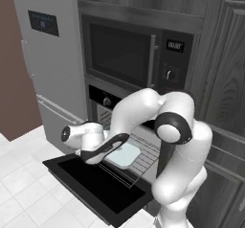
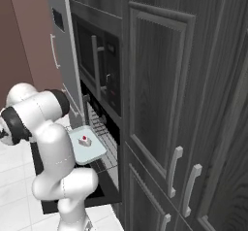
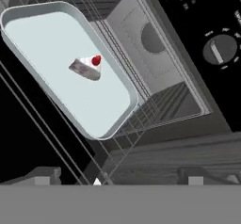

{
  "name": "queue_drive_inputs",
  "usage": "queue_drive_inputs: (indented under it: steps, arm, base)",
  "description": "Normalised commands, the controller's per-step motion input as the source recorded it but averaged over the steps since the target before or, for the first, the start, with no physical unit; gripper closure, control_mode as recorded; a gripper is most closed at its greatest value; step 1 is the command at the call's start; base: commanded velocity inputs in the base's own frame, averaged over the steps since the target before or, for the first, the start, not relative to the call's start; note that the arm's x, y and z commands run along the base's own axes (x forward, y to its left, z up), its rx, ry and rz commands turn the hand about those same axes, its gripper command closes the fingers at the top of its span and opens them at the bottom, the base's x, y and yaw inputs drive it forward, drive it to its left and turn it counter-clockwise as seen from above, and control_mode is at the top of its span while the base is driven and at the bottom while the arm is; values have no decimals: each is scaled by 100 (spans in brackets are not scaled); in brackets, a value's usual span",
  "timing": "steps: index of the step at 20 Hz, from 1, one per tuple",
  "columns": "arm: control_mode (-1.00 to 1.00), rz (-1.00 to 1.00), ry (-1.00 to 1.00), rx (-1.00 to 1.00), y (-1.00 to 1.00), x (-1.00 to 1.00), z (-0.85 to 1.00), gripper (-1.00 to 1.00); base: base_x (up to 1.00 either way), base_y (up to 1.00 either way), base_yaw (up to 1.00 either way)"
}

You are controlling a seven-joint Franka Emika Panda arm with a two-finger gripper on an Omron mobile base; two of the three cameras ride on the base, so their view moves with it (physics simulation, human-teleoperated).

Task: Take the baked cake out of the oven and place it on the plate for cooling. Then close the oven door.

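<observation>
Your pincer [image 3: 117,176] spread wide, beside cake slice [image 3: 86,68] on pale tray [image 3: 120,100], oven door [image 1: 91,186] dropped open

cake [image 3: 87,68] on tray [image 3: 42,35], tray on pulled-out rack [image 3: 155,110] — above the open oven door [image 1: 95,186]

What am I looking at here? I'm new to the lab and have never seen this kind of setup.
It is a simulated kitchen with a white robot arm on a driving base. Two pictures come from cameras behind the arm, left and right; the third looks along its tool. The oven stands open, its door folded down flat. On the pulled-out wire rack sits a pale tray carrying a small slice of cake with a red topping. The tool hangs over the door beside the tray, open and holding nothing.
</observation>
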Motion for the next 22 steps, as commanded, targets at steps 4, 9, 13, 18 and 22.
queue_drive_inputs:
  steps: [4, 9, 13, 18, 22]
  arm:
    - [-100, -3, 4, 0, -23, 68, 34, -100]
    - [-100, 6, 5, 0, -35, 55, 1, -100]
    - [-100, 28, 12, -1, -33, 25, 0, -100]
    - [-100, 33, 26, -3, -6, 24, 0, -100]
    - [-100, 29, 37, -9, 0, 46, 0, -100]
  base:
    - [0, 0, 0]
    - [0, 0, 0]
    - [0, 0, 0]
    - [0, 0, 0]
    - [0, 0, 0]
